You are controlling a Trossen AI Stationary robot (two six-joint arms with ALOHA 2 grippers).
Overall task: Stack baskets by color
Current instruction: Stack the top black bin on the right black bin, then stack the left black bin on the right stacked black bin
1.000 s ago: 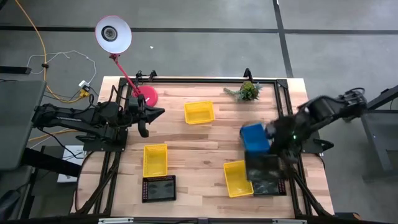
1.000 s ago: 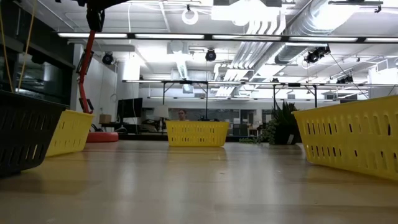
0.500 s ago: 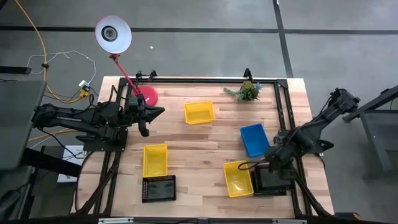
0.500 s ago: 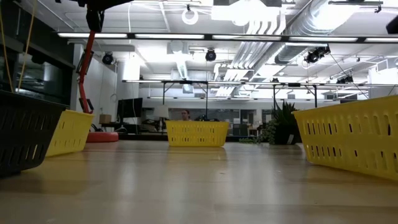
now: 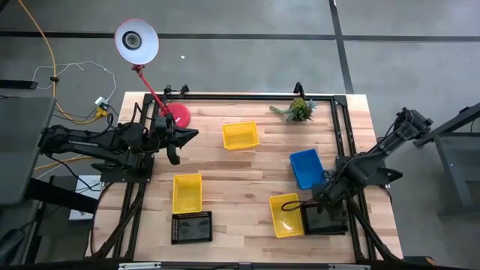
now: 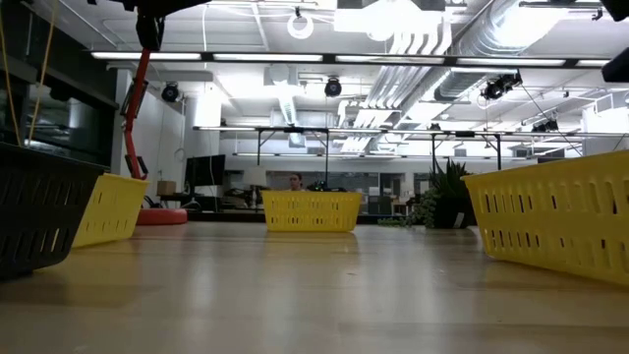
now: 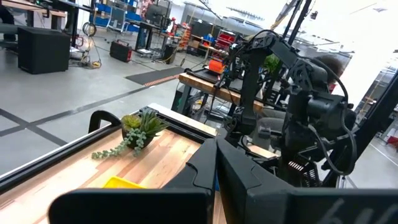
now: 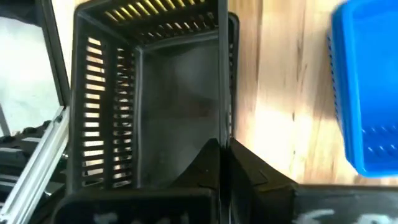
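Note:
My right gripper (image 5: 321, 201) is shut on a black basket (image 5: 324, 219) at the near right, right of a yellow basket (image 5: 285, 215). A blue basket (image 5: 306, 166) lies just beyond them on the wood. Two more yellow baskets (image 5: 240, 136) (image 5: 187, 193) and a second black basket (image 5: 192, 226) rest on their bottoms farther left. My left gripper (image 5: 174, 142) hangs shut and level over the table's left side, holding nothing. My right gripper pinches the black basket's side wall (image 8: 224, 118), the one facing the blue basket (image 8: 367, 87), one finger inside and one outside. The fingers come steeply from above. The basket sits open side up; I cannot tell whether its bottom is on the table.
A red-based lamp (image 5: 177, 115) stands at the far left and a small green plant (image 5: 300, 109) at the far edge. A black rail frame (image 5: 349, 135) runs along the table's right side, close to the held basket. Bare wood lies in the middle.
My right gripper has gone down and toward the table's near edge, tipping more steeply downward, still shut on the black basket. The basket has come down beside the yellow basket at the near right.

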